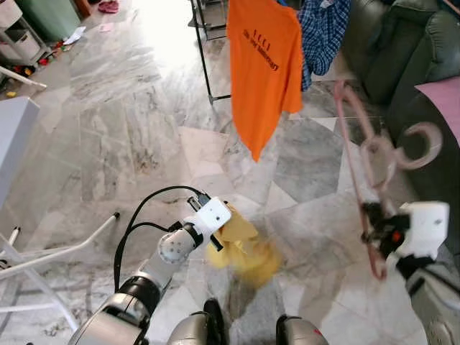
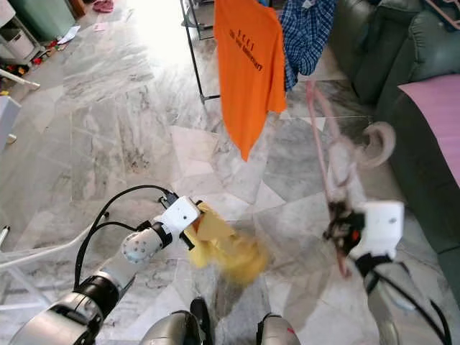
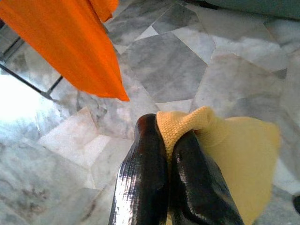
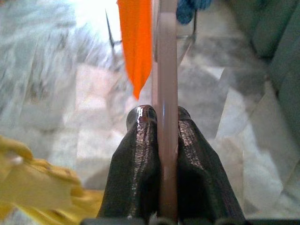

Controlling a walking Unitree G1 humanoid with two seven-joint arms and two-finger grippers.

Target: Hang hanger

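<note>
Taking the orange T-shirt (image 1: 264, 68) as the landmark, it hangs from a dark clothes rack (image 1: 203, 61) at the far side of the grey marble floor (image 1: 129, 136), with a blue checked shirt (image 1: 323, 32) hanging just beside it on the robot's right. Below and to the left of the orange shirt, the left gripper (image 3: 168, 154) is out over the floor, its two black fingers (image 3: 143, 178) clenched together on a fold of a yellow cloth (image 1: 241, 248), which droops down from the grip, blurred. Below and to the right of the orange shirt, the right gripper (image 4: 160, 117) is clamped on a pink hanger (image 1: 363, 169), one finger on each side of its lower bar. The hanger stands roughly upright and blurred, its hook (image 1: 424, 144) curling up to the right, level with the orange shirt's lower hem and apart from the rack. Right of that stands a dark green sofa (image 1: 410, 50) with a pink cushion (image 1: 444, 100) on it.
</note>
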